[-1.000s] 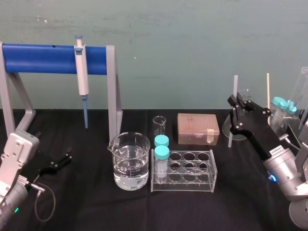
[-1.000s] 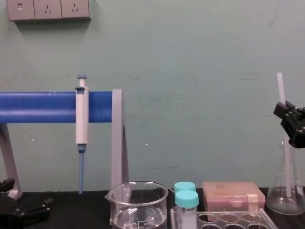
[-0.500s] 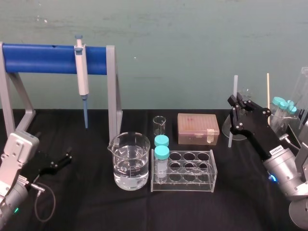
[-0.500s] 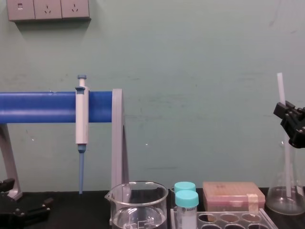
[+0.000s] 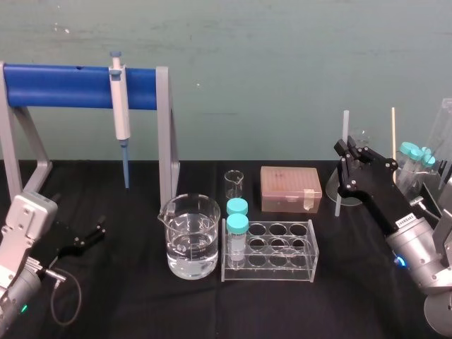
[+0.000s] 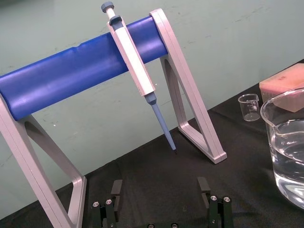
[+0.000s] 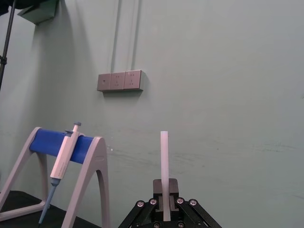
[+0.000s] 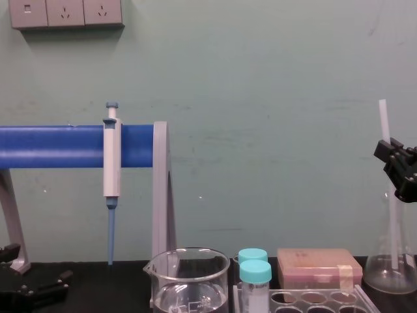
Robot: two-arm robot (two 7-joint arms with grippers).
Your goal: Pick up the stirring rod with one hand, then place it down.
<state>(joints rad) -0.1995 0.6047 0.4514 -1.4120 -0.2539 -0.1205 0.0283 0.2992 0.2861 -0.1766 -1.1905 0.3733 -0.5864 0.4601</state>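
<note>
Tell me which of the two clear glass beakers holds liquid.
The large clear glass beaker left of the clear tube rack, roughly half full; the small glass beaker behind looks empty.

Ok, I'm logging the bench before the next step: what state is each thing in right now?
Right hand: shut on the stirring rod.
Stirring rod: upright.
Left hand: open, parked low at the left.
Big beaker: partly filled with clear liquid.
Small beaker: empty.
Pipette: hanging on the blue stand.
Two tubes: capped, standing in the rack.
</note>
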